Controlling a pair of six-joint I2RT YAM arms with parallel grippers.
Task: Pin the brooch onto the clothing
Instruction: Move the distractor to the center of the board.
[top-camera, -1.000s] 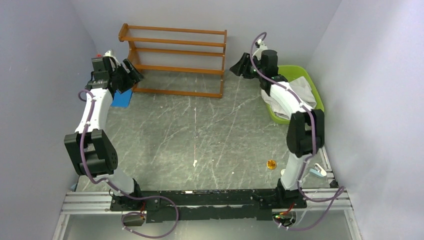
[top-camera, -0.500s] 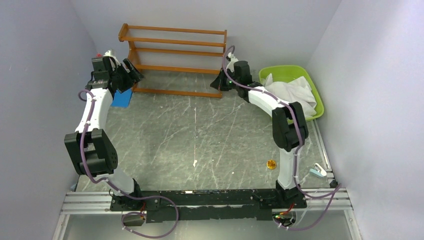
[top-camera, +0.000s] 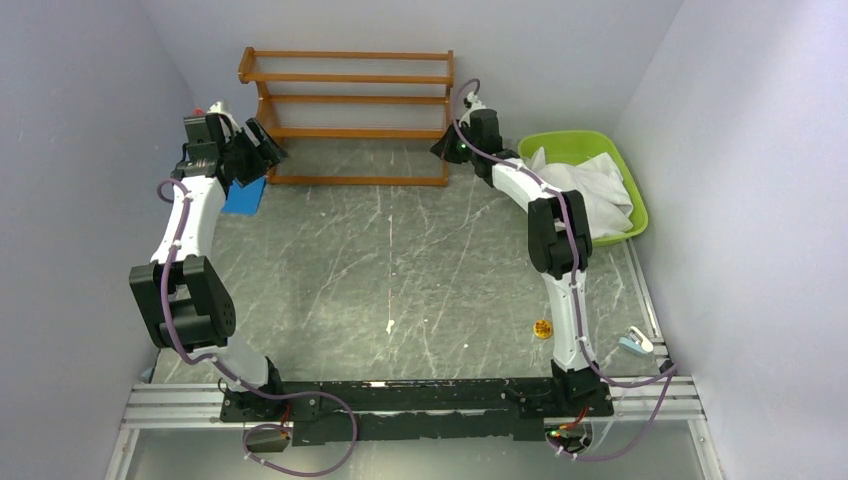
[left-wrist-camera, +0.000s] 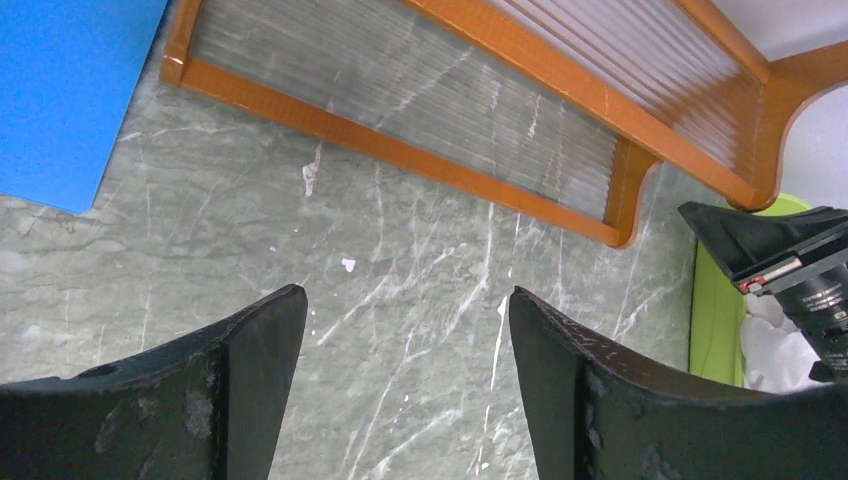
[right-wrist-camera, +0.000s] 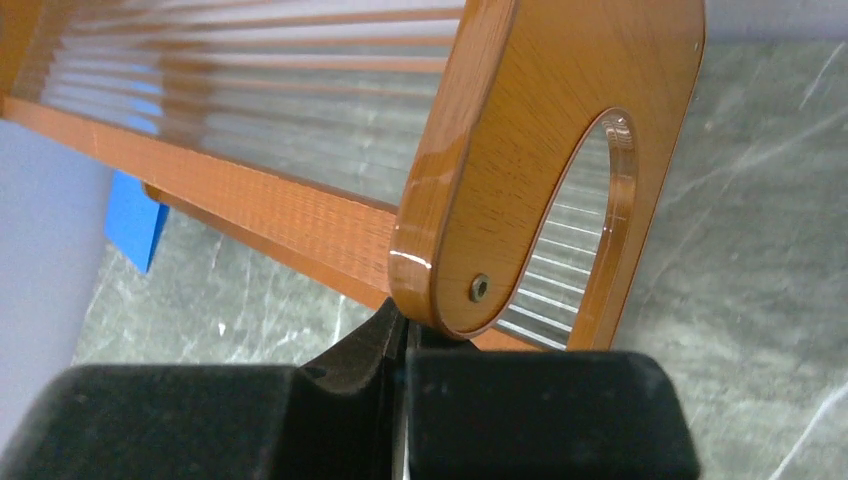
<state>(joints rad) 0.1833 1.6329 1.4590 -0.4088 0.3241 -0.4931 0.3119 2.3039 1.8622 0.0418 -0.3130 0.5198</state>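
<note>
At far right, white shirt (top-camera: 585, 185) lies crumpled in green tub (top-camera: 575, 138); R hand (right-wrist-camera: 400, 330) clenched empty, L hand (left-wrist-camera: 400, 305) released.

Brooch (top-camera: 542, 328) tiny, detail unreadable; shirt (top-camera: 600, 185) partly behind right arm (top-camera: 550, 235); rack (right-wrist-camera: 520, 150) cropped at edge.

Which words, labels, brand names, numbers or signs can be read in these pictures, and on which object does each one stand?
No text can be read here.
Too blurred to read: the small white and red sticker on the black wrist part of the right arm, in the left wrist view.
No print visible: the orange-brown wooden slatted rack, the lime green plastic tub, the flat blue sheet.
</note>
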